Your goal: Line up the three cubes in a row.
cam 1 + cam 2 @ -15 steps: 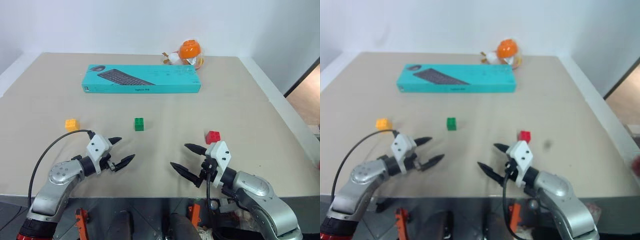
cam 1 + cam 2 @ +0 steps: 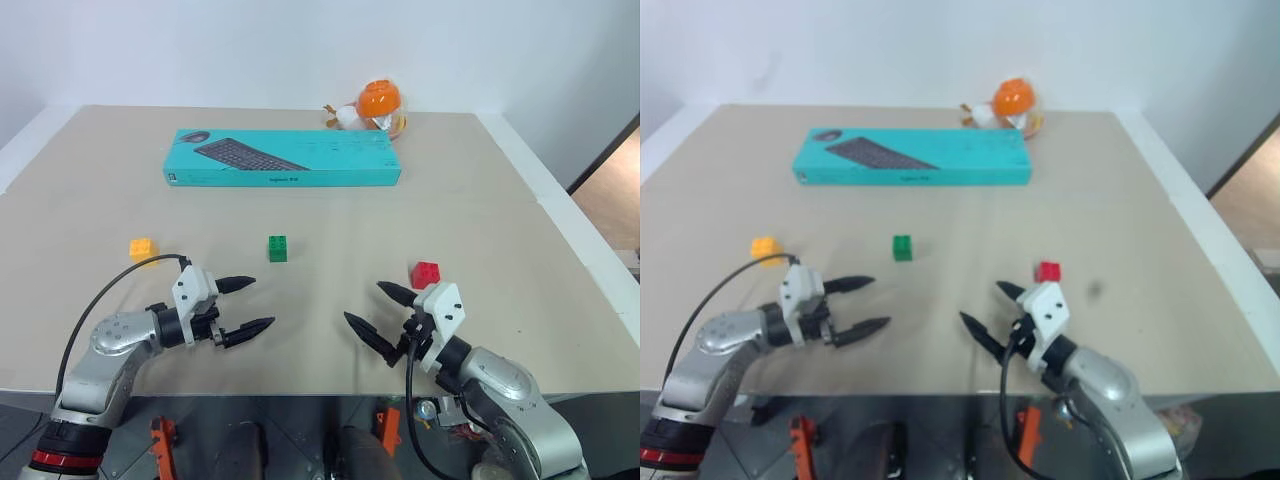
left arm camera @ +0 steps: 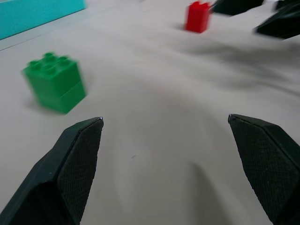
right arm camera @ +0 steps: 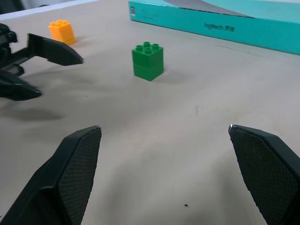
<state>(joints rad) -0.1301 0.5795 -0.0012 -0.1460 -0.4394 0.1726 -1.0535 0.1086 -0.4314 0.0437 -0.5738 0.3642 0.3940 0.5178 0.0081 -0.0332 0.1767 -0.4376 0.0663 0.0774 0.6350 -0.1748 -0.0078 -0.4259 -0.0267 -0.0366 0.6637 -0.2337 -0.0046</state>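
Teal keyboard box [image 4: 220, 21], marked "logitech", lies far behind the green cube [image 2: 278, 248]; an orange toy [image 2: 378, 104], perhaps a bird, beyond. Left gripper [image 2: 248, 305] and right gripper [image 2: 381, 315] spread wide, empty.

"logitech" on the teal keyboard box [image 4: 220, 23] side

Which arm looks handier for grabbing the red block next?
The right: its open right gripper hangs just beside the red cube, while the left gripper sits nearer the green cube.
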